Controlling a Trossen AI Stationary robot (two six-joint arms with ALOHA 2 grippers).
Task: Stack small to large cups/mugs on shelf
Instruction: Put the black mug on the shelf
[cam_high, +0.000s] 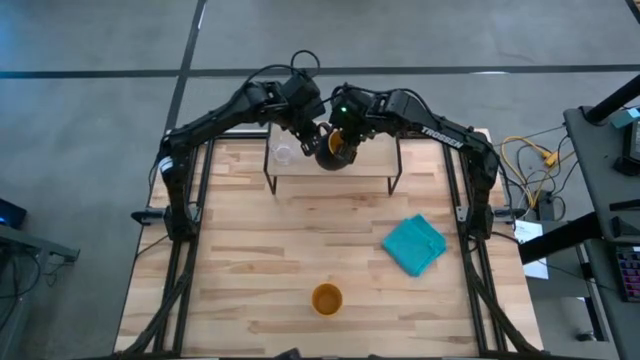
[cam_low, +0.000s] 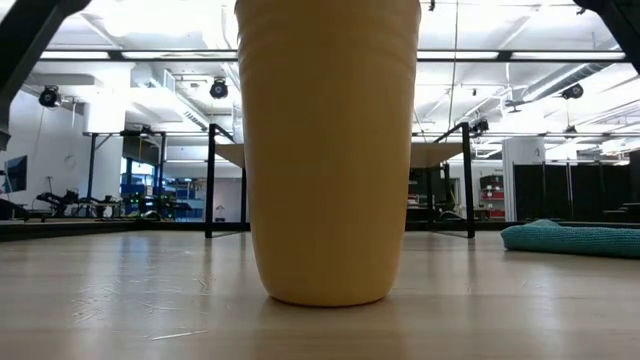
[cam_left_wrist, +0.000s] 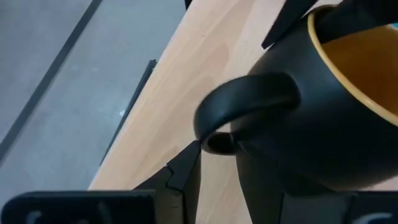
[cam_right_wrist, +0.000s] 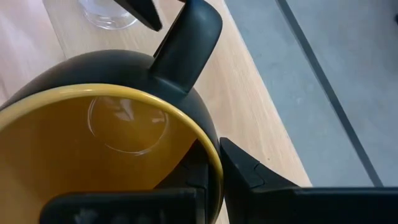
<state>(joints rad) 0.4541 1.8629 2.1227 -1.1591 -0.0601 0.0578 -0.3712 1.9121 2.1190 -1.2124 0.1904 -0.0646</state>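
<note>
At top centre of the overhead frame, the dark mug (cam_high: 335, 148) is clamped at its rim by the right gripper (cam_high: 343, 128) above the shelf (cam_high: 370, 165), beside the clear cup (cam_high: 283, 154). The left gripper (cam_high: 306, 135), its fingers unreadable, is pressed close by the handle. The yellow cup (cam_high: 326, 298) is left at bottom centre. Handover to the right gripper appears underway; careful lowering is called for next.
</note>
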